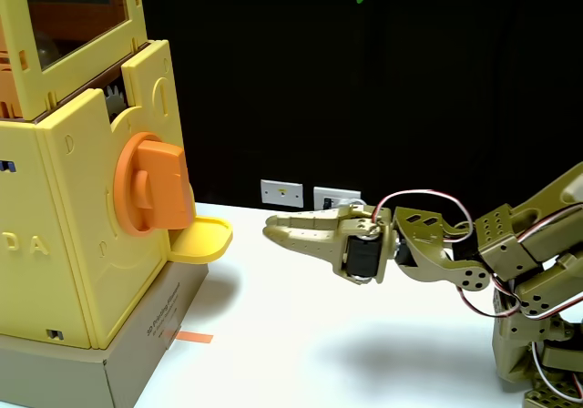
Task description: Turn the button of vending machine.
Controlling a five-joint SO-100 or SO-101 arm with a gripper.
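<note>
The vending machine (64,217) fills the left side of the frame, a pale-yellow box with orange-tinted windows at the upper left, standing on a grey cardboard base (137,362) at the lower left. On its right-facing panel, at mid-height, sits the button (155,185), an orange disc with a thick flat bar standing upright across it. Just under the button a small yellow tray (202,239) juts out to the right over the white surface (346,335).

Right of centre, the olive arm (510,262) reaches in from the lower right corner, and its hand (273,229) points left at about tray height, near the tray's lip but apart from it. The fingers look pressed together, or nearly so; the side-on angle leaves a narrow gap possible.

From here the main risk, as I judge it, is height: the tips sit lower than the bar, so a straight push left would meet the tray rather than the button. With the fingers together, the hand could not straddle the bar either and would only butt against it. A hard shove might also shift the machine on its base. A grip on one edge of the bar could slip off when twisting.
</note>
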